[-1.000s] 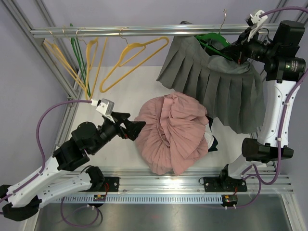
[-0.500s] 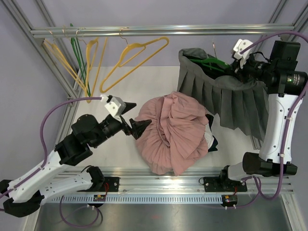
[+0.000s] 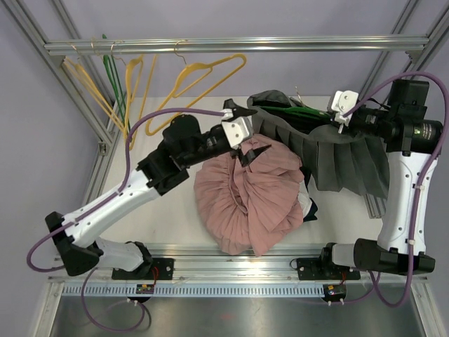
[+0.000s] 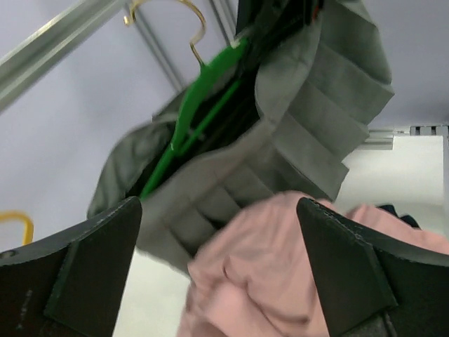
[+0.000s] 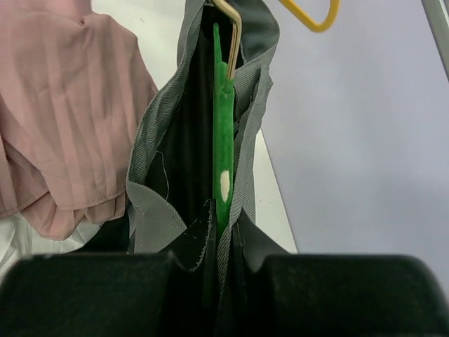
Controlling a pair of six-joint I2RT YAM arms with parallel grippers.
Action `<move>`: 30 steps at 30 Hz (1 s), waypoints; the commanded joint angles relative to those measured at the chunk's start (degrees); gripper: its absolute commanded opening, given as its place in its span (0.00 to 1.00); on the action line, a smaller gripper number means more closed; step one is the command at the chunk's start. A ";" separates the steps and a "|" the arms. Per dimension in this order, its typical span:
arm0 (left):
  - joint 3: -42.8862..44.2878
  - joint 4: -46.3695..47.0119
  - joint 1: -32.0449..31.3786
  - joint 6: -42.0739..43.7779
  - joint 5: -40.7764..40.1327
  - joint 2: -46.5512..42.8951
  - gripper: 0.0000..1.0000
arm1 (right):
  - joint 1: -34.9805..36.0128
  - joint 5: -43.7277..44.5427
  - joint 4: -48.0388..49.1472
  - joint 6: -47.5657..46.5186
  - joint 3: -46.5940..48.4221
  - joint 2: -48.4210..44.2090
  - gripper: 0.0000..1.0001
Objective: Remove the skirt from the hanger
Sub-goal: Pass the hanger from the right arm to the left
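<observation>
A grey pleated skirt (image 3: 337, 151) hangs on a green hanger (image 3: 298, 111) with a metal hook, off the rail and held above the table. My right gripper (image 3: 335, 116) is shut on the hanger and the skirt's waistband; in the right wrist view the fingers (image 5: 224, 217) pinch the green hanger (image 5: 223, 140) with grey fabric (image 5: 151, 203) on both sides. My left gripper (image 3: 242, 130) is open and empty at the skirt's left end. In the left wrist view its fingers (image 4: 217, 210) frame the grey skirt (image 4: 316, 105), the hanger (image 4: 203, 91) and pink cloth below.
A pink pleated skirt (image 3: 249, 193) lies in a heap on the table under both grippers, with a dark item (image 3: 309, 207) at its right edge. Yellow hangers (image 3: 196, 77) and a green one (image 3: 112, 77) hang from the top rail (image 3: 231, 44) at the left.
My right arm has brought the grey skirt and hanger down and toward the front. My left arm has swung up and right from the pink heap's left edge to the skirt's left end.
</observation>
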 commanded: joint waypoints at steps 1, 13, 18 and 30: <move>6.03 8.27 2.25 4.18 10.47 5.29 0.88 | -0.08 -6.45 4.10 -6.87 -1.49 -3.86 0.00; 18.60 6.35 2.70 4.98 14.97 20.06 0.44 | -0.17 -9.00 2.79 -8.97 -4.05 -6.24 0.00; 19.75 6.17 2.70 5.07 13.65 22.08 0.43 | -0.17 -10.67 1.12 -10.38 -4.41 -6.51 0.00; 23.88 3.36 2.70 6.12 15.41 26.83 0.00 | -0.08 -11.82 1.63 -9.69 -5.28 -6.77 0.00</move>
